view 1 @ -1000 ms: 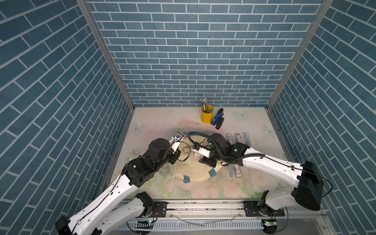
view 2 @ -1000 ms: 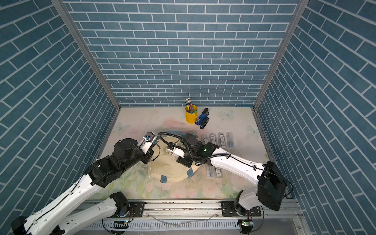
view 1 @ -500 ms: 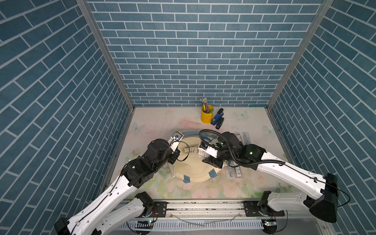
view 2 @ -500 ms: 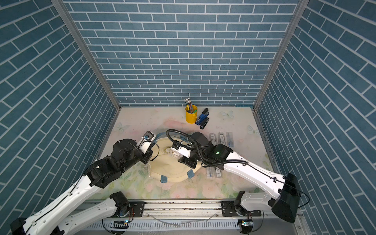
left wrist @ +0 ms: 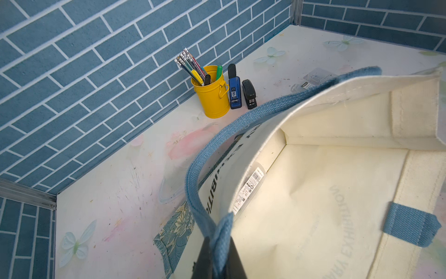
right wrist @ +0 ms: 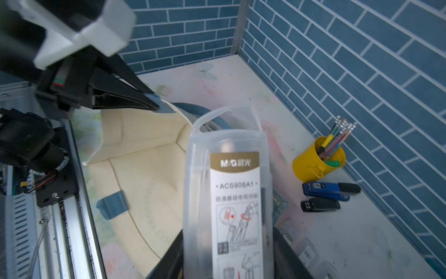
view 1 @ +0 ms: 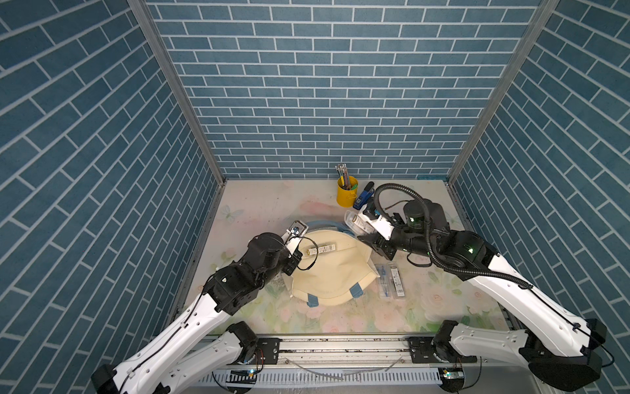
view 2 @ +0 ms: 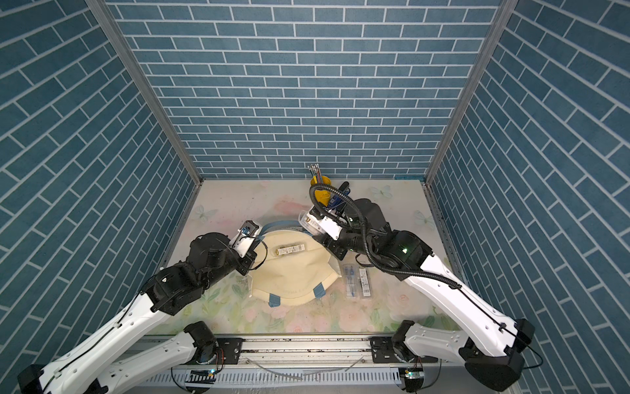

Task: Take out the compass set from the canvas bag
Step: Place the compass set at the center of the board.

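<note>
The cream canvas bag lies on the table with its mouth held wide. My left gripper is shut on its light blue strap handle at the bag's left rim. My right gripper is shut on a compass set, a clear plastic case with a white and gold label. In both top views this case hangs above the bag's far right rim, outside the mouth. Another labelled case lies inside the bag.
Two clear cases lie on the table right of the bag. A yellow pencil cup and two staplers stand near the back wall, close behind my right gripper. Brick walls enclose three sides.
My right gripper has carried the compass set out of the bag's mouth, to the right and towards the back. The left gripper and the strap have stayed put.
</note>
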Controlling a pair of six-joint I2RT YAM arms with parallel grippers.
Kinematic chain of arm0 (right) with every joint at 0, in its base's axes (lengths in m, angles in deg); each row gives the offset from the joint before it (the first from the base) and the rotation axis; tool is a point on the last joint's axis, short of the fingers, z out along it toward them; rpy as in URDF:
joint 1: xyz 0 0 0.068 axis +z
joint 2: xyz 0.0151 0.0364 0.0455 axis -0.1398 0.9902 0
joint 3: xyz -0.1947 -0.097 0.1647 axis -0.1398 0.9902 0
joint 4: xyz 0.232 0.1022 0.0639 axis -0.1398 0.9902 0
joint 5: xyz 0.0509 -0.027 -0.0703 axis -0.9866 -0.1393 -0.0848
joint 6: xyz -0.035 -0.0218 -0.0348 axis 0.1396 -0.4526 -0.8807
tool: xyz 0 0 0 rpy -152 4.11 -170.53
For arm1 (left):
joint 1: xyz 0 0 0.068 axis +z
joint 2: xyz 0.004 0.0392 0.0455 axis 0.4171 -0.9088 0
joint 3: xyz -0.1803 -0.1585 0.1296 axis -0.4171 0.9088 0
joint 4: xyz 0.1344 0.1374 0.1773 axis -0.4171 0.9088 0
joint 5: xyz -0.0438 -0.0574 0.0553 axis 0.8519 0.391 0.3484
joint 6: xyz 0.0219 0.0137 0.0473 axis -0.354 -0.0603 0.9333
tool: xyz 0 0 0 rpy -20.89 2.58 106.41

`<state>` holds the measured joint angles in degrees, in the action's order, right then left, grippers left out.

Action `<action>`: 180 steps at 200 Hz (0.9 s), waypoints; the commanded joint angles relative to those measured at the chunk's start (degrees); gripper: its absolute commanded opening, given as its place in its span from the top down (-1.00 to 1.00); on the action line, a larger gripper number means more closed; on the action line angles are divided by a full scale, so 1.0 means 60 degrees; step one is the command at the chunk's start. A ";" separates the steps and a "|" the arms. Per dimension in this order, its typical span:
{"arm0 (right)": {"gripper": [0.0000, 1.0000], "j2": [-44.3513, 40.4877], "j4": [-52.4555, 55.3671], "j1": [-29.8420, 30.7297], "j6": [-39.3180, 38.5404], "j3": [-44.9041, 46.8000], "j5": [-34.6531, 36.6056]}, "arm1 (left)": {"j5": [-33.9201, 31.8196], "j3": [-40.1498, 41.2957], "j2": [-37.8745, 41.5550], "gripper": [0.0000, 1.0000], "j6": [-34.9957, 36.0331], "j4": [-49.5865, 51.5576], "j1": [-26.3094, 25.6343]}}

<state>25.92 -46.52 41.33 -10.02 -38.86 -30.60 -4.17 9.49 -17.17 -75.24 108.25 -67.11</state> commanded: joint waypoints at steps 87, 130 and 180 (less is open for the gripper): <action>0.59 -0.0750 -0.0820 -0.3347 0.5548 0.4737 0.0871 | 0.0643 -0.0089 0.0120 1.00 -0.0091 -0.0469 0.0118; 0.56 -0.0107 -0.2264 -0.3891 0.6532 0.6663 0.0992 | 0.0849 -0.0043 0.0149 1.00 -0.0130 -0.0500 0.0107; 0.49 -0.0240 -0.2971 -0.4459 0.7154 0.7811 0.1229 | 0.1114 -0.0052 0.0071 1.00 -0.0238 -0.0679 0.0115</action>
<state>25.37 -60.62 16.32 27.79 5.97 -24.92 0.81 9.49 -17.19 -75.94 107.81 -66.65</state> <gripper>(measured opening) 0.492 0.097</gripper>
